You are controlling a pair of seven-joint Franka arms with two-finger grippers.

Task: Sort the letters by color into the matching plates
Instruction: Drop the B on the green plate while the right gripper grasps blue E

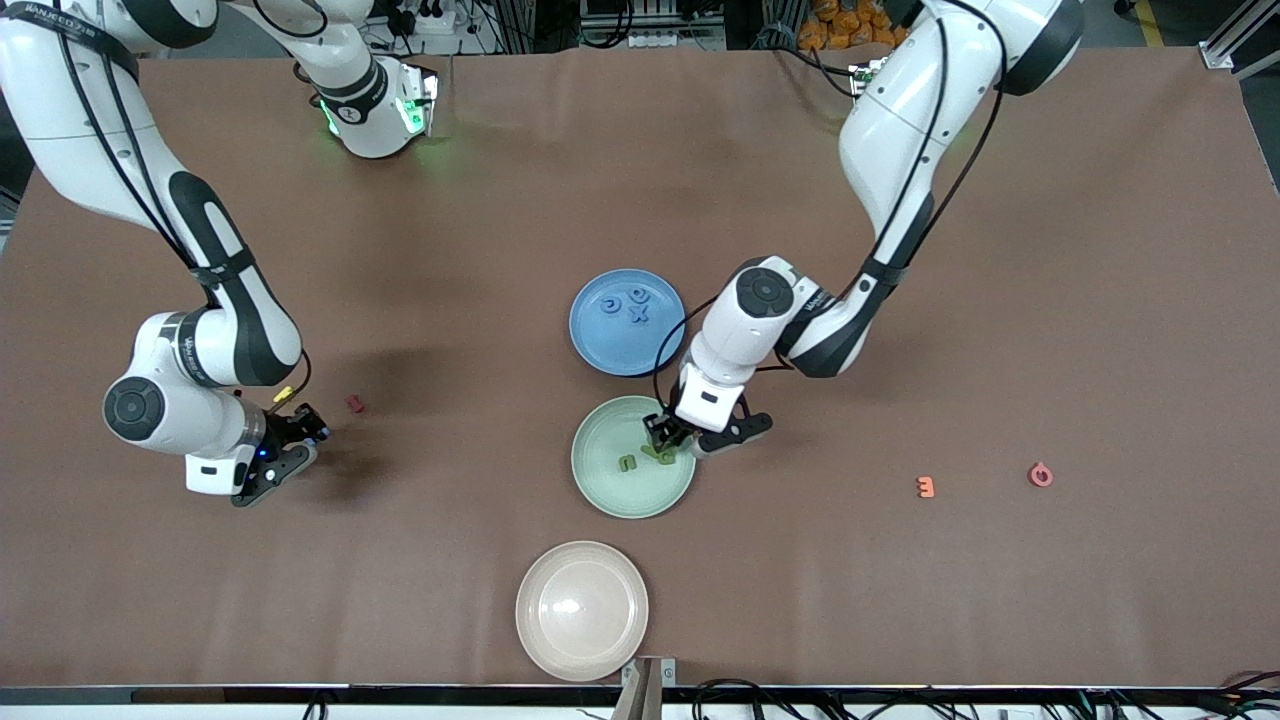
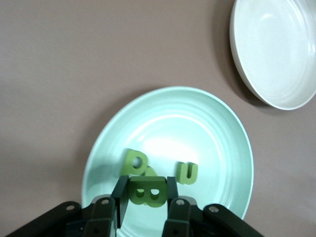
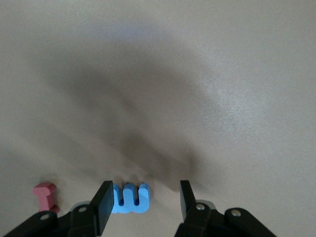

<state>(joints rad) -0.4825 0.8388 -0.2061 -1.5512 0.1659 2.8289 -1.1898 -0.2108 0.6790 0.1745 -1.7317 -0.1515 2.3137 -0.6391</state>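
My left gripper [image 1: 668,437] hangs low over the pale green plate [image 1: 600,480], shut on a green letter B [image 2: 148,191]. Three more green letters lie in that plate [image 2: 173,118]: a D [image 2: 134,162], a U [image 2: 188,173] and one partly hidden behind the B. The blue plate [image 1: 600,350], farther from the front camera, holds three blue letters [image 1: 637,306]. My right gripper [image 1: 295,442] is down at the table toward the right arm's end, open. A blue letter [image 3: 130,198] rests on the table between its fingers, close to one finger [image 3: 103,205]; the front view hides it.
A red letter [image 1: 355,404] lies beside the right gripper, also seen as the red letter [image 3: 45,195] in the right wrist view. A beige plate [image 1: 582,610] sits nearest the front camera. An orange letter [image 1: 925,487] and a pink letter [image 1: 1040,475] lie toward the left arm's end.
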